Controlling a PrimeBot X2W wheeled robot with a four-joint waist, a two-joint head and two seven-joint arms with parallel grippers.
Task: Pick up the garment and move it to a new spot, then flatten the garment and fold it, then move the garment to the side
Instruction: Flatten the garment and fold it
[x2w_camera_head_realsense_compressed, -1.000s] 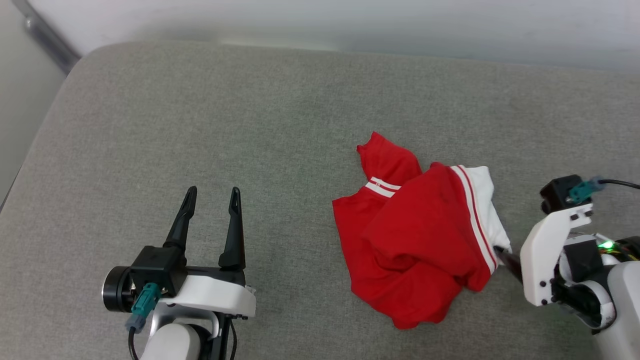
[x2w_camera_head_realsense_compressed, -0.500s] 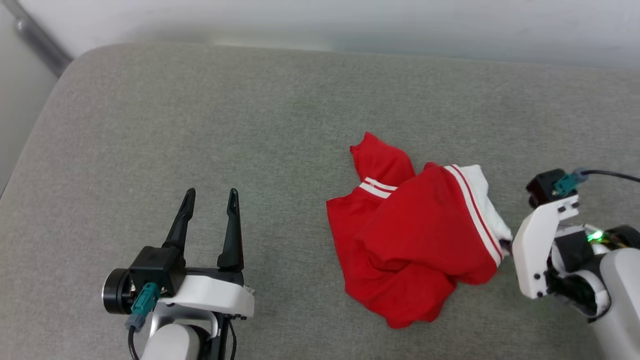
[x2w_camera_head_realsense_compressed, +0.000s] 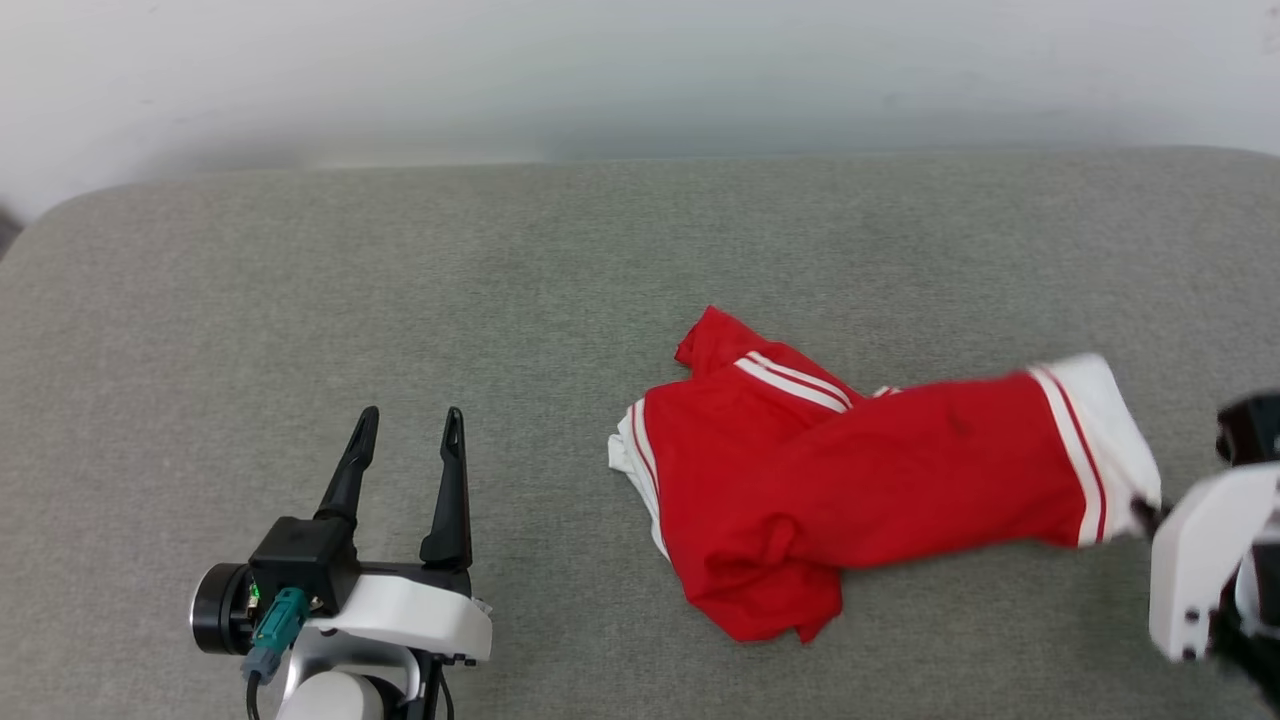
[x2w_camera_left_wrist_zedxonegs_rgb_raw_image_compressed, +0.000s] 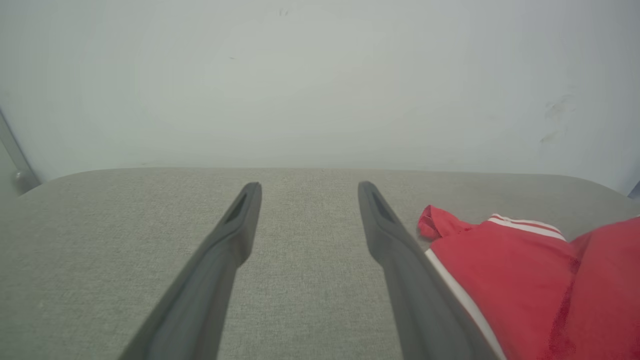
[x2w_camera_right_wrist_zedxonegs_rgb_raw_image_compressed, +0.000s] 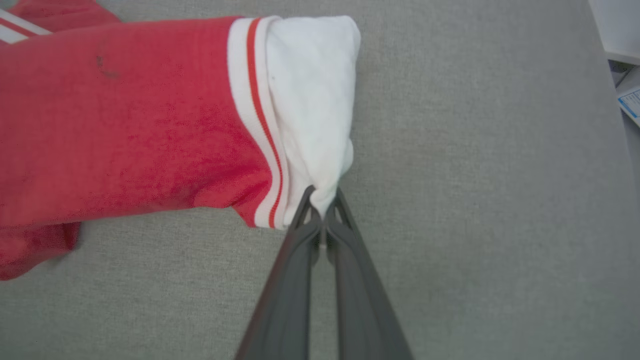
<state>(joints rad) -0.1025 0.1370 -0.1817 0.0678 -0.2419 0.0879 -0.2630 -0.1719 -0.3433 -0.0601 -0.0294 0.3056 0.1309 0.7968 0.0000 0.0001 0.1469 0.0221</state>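
Note:
The garment (x2w_camera_head_realsense_compressed: 860, 490) is a red jersey with white sleeve ends and striped trim, lying crumpled on the grey cushion and stretched out toward the right. In the right wrist view my right gripper (x2w_camera_right_wrist_zedxonegs_rgb_raw_image_compressed: 322, 202) is shut on the garment (x2w_camera_right_wrist_zedxonegs_rgb_raw_image_compressed: 150, 115), pinching the corner of its white sleeve (x2w_camera_right_wrist_zedxonegs_rgb_raw_image_compressed: 310, 100) end. The head view puts my right gripper (x2w_camera_head_realsense_compressed: 1148, 512) at the far right edge, at the sleeve's tip. My left gripper (x2w_camera_head_realsense_compressed: 408, 422) stands open at the lower left, well apart from the cloth, with nothing between its fingers. The left wrist view has the left gripper (x2w_camera_left_wrist_zedxonegs_rgb_raw_image_compressed: 305, 189) open, the garment (x2w_camera_left_wrist_zedxonegs_rgb_raw_image_compressed: 530, 280) to its right.
The grey cushion (x2w_camera_head_realsense_compressed: 400, 280) spans the whole width, with a pale wall (x2w_camera_head_realsense_compressed: 640, 70) behind its rounded back edge. Bare cushion lies left of the garment and in front of it. White objects (x2w_camera_right_wrist_zedxonegs_rgb_raw_image_compressed: 622, 60) sit beyond the cushion's edge in the right wrist view.
My right gripper has shut on the white sleeve end and pulled it to the right, stretching the garment out. The head camera has also shifted. The left gripper stays open in place.

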